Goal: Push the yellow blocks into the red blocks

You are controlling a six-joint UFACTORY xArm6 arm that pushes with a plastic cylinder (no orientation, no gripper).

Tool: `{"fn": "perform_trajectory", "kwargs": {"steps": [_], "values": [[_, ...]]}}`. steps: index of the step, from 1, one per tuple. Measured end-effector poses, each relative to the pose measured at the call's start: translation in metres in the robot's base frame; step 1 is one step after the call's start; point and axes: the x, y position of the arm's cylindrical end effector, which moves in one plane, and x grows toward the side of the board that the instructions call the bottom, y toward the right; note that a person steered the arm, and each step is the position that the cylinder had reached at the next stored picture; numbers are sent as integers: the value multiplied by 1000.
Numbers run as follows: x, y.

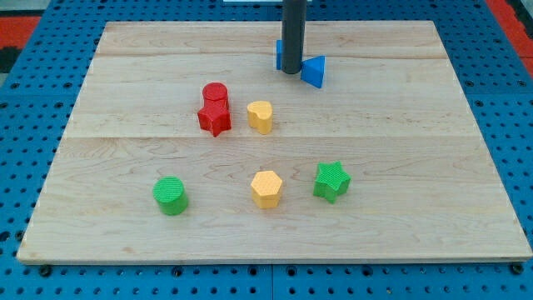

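Note:
Two red blocks sit together left of centre: a red cylinder (215, 93) and a red star (214, 117) just below it, touching. A yellow heart-like block (260, 116) stands a short gap to the right of the red star. A yellow hexagon (266, 188) lies lower, near the view's bottom middle. My tip (290, 72) is at the view's top, between two blue blocks, well above and right of the yellow heart-like block.
A blue block (280, 55) is partly hidden behind the rod and a blue triangle (314, 72) sits just right of the tip. A green cylinder (171, 196) lies at lower left, a green star (331, 181) right of the yellow hexagon. The wooden board (416, 233) rests on a blue pegboard.

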Motion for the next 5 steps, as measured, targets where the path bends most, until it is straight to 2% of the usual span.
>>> {"fn": "perform_trajectory", "kwargs": {"steps": [1, 2, 3, 5], "values": [[0, 0], [22, 48], [63, 111], [129, 108]]}}
